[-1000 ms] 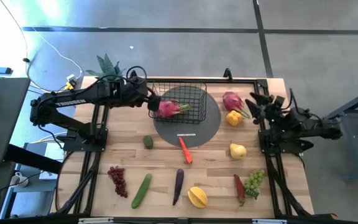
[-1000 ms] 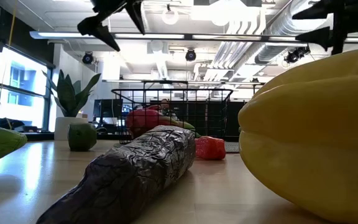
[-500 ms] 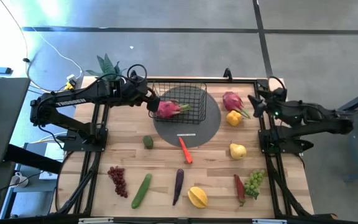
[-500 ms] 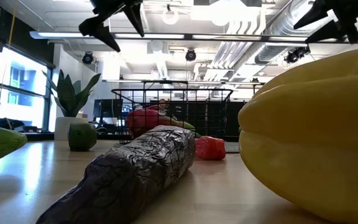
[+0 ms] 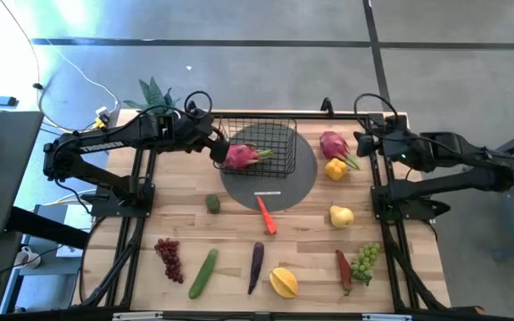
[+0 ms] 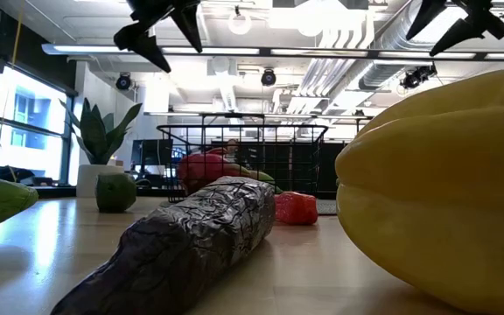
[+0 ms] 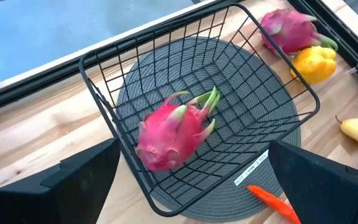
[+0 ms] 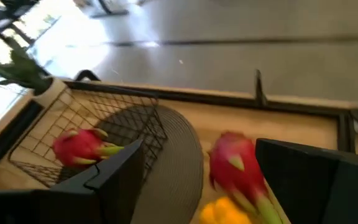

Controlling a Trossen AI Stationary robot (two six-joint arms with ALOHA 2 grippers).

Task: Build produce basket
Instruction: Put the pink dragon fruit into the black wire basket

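- Basket (image 5: 259, 143) sits on the grey mat (image 5: 300, 174), one dragon fruit (image 5: 242, 155) inside; left claw (image 5: 219, 152) hovers spread above it.
- I see my right claw (image 5: 365, 143), spread and empty, nearest the second dragon fruit (image 5: 333, 144), just beside it away from the basket.
- Its leafy end points toward the surface's front.

The basket (image 7: 166, 124) is thin black wire mesh with a matt finish, and it sits on a grey round mat (image 7: 272, 106) whose surface shows fine woven concentric ribs. The table (image 5: 310, 232) is pale, smooth wood with visible plank grain. In the low view the purple pod (image 6: 191, 245) looks wrinkled with a faint sheen, the yellow piece (image 6: 436, 201) smooth and slightly glossy, and the dragon fruit (image 7: 173, 134) in the basket has smooth, matt pink skin.
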